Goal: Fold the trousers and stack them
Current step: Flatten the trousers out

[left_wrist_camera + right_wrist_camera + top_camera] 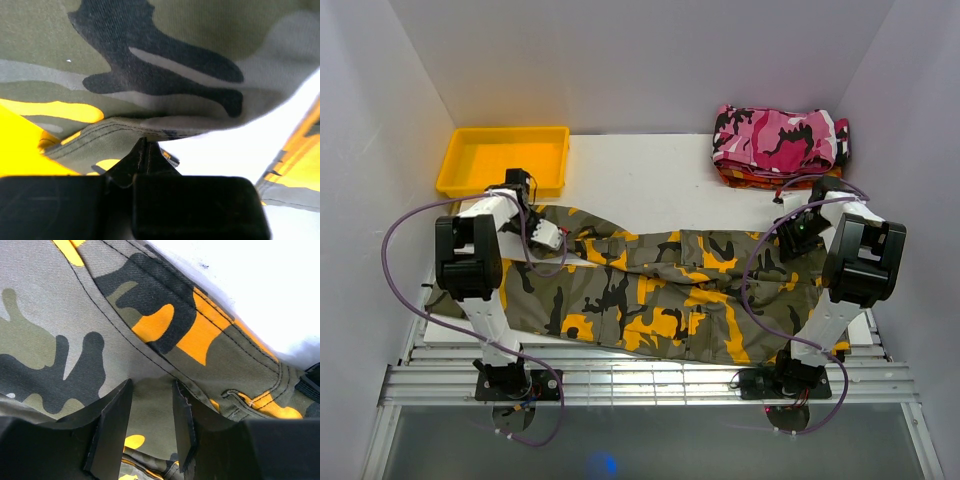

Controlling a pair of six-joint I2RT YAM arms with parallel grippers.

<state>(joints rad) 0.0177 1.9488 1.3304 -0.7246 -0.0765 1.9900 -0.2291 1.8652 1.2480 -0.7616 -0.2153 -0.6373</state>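
Left fingers [131, 164] meet at trousers [165, 40] hem beside white table [235, 145].

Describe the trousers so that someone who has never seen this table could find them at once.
On the white table, look at the near half: the trousers lie spread across it from side to side. Olive, black and yellow-orange camouflage sets them apart from the folded pink garment at the far right.

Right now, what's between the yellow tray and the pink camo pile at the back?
Nothing: only bare white table lies between the yellow tray and the pink camo pile, as the top view shows.
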